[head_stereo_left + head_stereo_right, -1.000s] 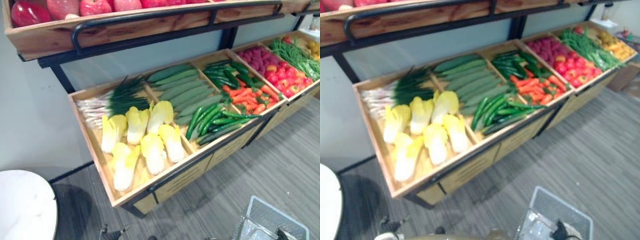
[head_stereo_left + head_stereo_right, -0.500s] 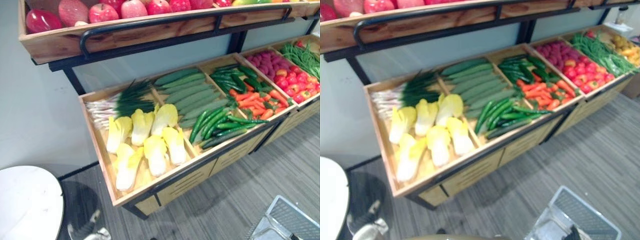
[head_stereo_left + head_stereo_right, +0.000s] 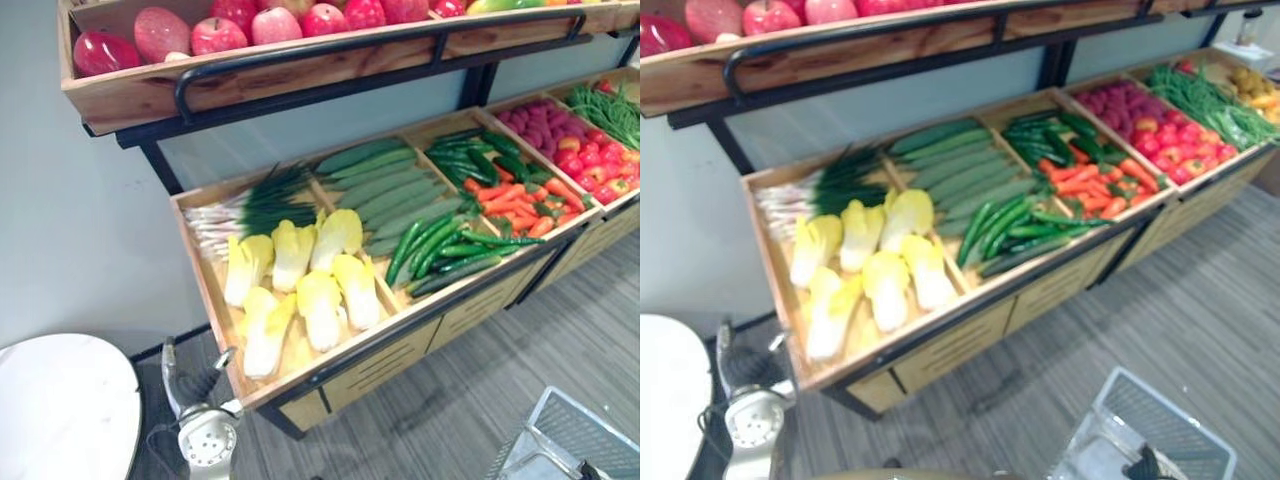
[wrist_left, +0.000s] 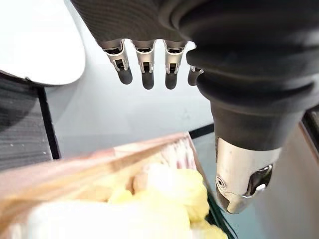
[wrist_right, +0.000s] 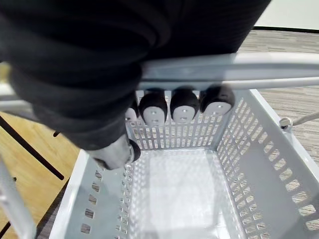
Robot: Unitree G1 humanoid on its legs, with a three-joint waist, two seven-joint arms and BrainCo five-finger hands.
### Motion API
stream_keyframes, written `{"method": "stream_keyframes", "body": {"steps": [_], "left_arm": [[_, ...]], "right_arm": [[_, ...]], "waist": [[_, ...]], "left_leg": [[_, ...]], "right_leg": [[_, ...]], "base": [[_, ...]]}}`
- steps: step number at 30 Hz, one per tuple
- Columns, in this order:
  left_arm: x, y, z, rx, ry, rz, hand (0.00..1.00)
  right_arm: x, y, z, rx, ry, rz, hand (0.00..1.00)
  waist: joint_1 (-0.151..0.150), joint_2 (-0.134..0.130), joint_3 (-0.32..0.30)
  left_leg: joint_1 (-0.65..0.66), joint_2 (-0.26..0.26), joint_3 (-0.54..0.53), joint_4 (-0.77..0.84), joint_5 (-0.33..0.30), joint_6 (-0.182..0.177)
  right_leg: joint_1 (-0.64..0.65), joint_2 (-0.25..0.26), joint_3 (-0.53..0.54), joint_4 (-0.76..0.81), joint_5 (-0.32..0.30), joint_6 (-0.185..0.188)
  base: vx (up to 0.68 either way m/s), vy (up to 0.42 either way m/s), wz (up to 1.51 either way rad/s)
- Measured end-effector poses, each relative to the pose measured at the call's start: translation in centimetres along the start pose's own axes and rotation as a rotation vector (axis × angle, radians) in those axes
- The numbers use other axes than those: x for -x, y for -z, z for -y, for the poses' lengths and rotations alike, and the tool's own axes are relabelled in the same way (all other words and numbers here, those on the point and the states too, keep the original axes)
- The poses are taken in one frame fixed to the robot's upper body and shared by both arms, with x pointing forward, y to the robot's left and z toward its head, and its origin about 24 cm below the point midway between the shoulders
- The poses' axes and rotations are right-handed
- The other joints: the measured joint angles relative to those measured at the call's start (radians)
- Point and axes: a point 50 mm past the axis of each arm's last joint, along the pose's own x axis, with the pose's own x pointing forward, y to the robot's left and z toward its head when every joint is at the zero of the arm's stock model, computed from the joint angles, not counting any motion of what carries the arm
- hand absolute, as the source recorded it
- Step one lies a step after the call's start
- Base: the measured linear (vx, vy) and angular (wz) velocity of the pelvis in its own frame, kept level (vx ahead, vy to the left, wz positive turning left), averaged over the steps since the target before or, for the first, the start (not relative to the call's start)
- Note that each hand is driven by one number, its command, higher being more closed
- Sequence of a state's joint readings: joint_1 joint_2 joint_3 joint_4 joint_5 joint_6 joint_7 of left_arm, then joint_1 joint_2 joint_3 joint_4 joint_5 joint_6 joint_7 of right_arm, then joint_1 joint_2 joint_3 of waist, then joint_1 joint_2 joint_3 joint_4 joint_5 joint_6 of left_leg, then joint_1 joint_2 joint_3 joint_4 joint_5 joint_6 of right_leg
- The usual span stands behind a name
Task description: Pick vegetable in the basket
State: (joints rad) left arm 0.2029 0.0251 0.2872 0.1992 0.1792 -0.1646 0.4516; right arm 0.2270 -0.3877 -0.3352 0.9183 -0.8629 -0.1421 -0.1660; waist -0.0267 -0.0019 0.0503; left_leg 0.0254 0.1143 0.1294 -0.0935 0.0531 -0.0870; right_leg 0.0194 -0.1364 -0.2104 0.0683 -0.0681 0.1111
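Note:
Several yellow-white cabbages (image 3: 300,290) lie in the leftmost wooden bin (image 3: 195,265), behind them green onions (image 3: 250,200). The bins to the right hold cucumbers (image 3: 385,185), green peppers (image 3: 440,250) and carrots (image 3: 515,205). My left hand (image 3: 205,435) hangs open low in front of the cabbage bin, near its front left corner. In its wrist view the fingers (image 4: 144,64) are straight, and a cabbage (image 4: 169,189) shows past them. My right hand (image 5: 169,107) is shut on the handle (image 5: 239,72) of the grey plastic basket (image 3: 570,440), which is empty.
A black rail and an upper shelf of red apples (image 3: 260,20) overhang the bins. A white round table (image 3: 60,410) stands at the lower left. Further right are bins of red vegetables (image 3: 585,160) and green beans (image 3: 610,110). Grey floor lies before the stand.
The camera has shifted, so the stand sits further right in the picture. My left hand has risen into view at the lower left, toward the cabbage bin. The basket stays in my right hand.

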Motion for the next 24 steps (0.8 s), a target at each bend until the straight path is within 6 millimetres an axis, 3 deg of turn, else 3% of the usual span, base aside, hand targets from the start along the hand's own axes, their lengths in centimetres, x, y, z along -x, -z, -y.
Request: {"method": "stream_keyframes", "body": {"steps": [6, 8, 9, 15, 24], "left_arm": [[0.5, -0.4, 1.8, -0.021, 0.102, 0.022, 0.00], [0.5, -0.2, 2.1, -0.043, 0.119, 0.023, 0.00], [0.5, 0.1, 2.4, -0.060, 0.134, 0.017, 0.00], [0.5, 1.5, 2.8, -0.123, 0.148, -0.041, 0.00], [0.3, 1.4, 2.6, -0.121, 0.108, -0.039, 0.00]], "right_arm": [[-0.4, -1.3, 0.3, 0.024, 0.007, 0.045, 1.00], [-0.4, -1.6, 0.4, 0.027, 0.015, 0.057, 1.00], [-0.4, -1.7, 0.5, 0.030, 0.017, 0.061, 1.00], [-0.4, -2.0, 0.2, 0.049, 0.005, 0.078, 1.00], [-0.4, -2.0, 0.1, 0.057, 0.003, 0.080, 1.00]], "waist": [[-0.023, 0.015, -0.008], [-0.026, 0.008, -0.004], [-0.028, 0.021, -0.011], [-0.028, 0.016, -0.007], [-0.032, 0.025, -0.013]], "left_leg": [[0.016, 0.008, 0.053, 0.000, -0.007, -0.006], [0.014, 0.013, 0.060, 0.000, -0.007, -0.006], [0.017, 0.014, 0.067, 0.000, -0.008, -0.007], [0.027, 0.020, 0.106, 0.000, -0.012, -0.011], [0.028, 0.021, 0.130, 0.000, -0.016, -0.012]], "right_leg": [[-0.016, 0.012, 0.051, -0.005, 0.013, -0.005], [-0.018, 0.016, 0.056, -0.015, 0.021, -0.006], [-0.018, 0.017, 0.060, -0.017, 0.022, -0.006], [-0.034, 0.028, 0.096, -0.019, 0.025, -0.009], [-0.033, 0.032, 0.117, -0.049, 0.051, -0.010]], "base": [[0.00, 0.000, -0.24], [-0.01, -0.009, -0.22], [-0.01, -0.011, -0.13], [-0.02, 0.000, -0.19], [0.01, 0.003, -0.09]]}}
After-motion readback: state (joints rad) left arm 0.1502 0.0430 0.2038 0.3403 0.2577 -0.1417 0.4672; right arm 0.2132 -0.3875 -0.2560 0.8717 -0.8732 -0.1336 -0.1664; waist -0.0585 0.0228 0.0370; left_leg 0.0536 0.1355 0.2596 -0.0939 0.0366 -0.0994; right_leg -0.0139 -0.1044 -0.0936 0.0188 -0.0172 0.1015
